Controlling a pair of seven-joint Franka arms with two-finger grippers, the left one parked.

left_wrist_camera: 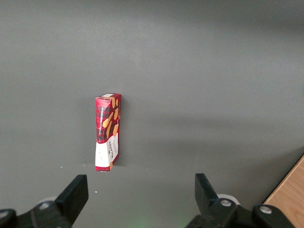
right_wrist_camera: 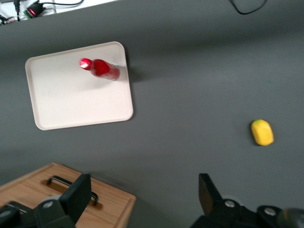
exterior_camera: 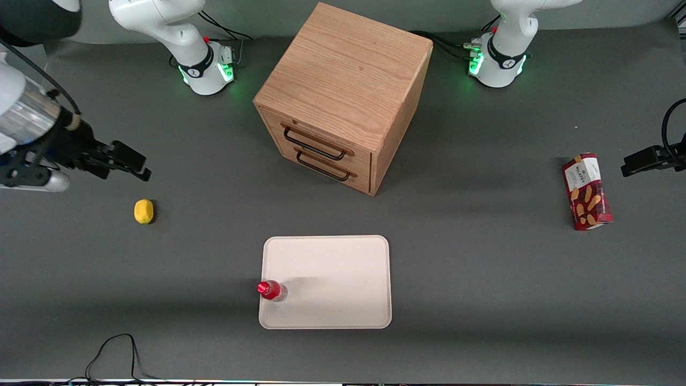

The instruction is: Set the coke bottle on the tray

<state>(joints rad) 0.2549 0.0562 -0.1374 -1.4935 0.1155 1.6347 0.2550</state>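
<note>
The small red coke bottle (exterior_camera: 271,290) stands upright on the cream tray (exterior_camera: 332,268), at the tray's corner nearest the front camera on the working arm's side; it also shows as the coke bottle (right_wrist_camera: 100,69) on the tray (right_wrist_camera: 71,99). My gripper (exterior_camera: 131,161) hangs high above the table toward the working arm's end, far from the tray and just farther from the front camera than the lemon. The gripper (right_wrist_camera: 145,197) is open with nothing between its fingers.
A yellow lemon (exterior_camera: 143,211) lies on the table near my gripper. A wooden two-drawer cabinet (exterior_camera: 343,96) stands farther from the front camera than the tray. A red snack box (exterior_camera: 587,191) lies toward the parked arm's end.
</note>
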